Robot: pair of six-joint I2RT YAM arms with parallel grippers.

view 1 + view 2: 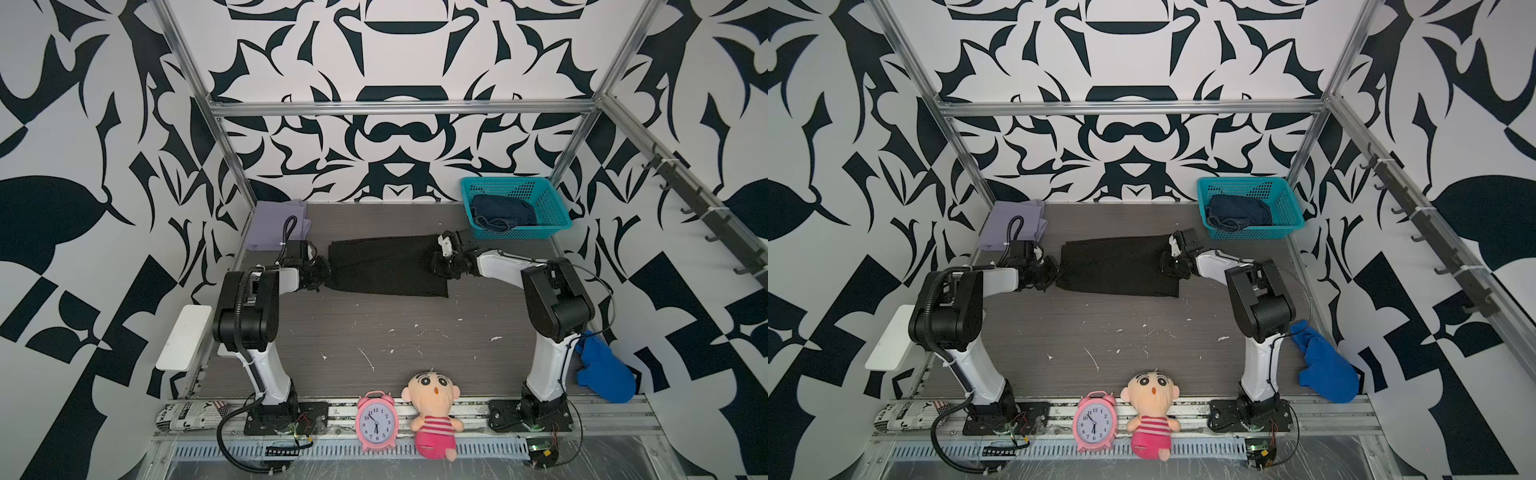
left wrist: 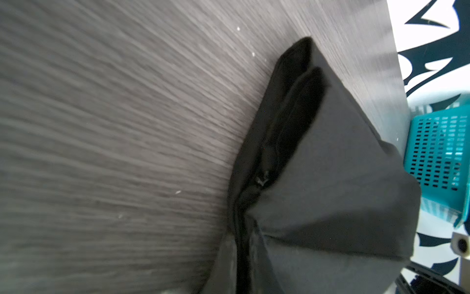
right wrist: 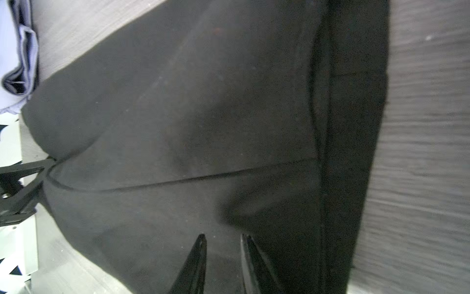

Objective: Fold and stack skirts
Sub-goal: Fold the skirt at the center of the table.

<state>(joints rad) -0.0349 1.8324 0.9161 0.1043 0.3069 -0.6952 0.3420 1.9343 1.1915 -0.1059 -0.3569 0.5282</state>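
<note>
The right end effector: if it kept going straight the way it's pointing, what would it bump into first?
Probably the black skirt. The right end effector sits over its cloth, tips slightly apart, pointing across it toward the left end effector. Whether the tips already touch the cloth is unclear.

Robot lab: aluminium frame (image 1: 399,109), patterned walls (image 1: 83,166)

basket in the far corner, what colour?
Teal mesh basket; clearest in both top views.
</note>
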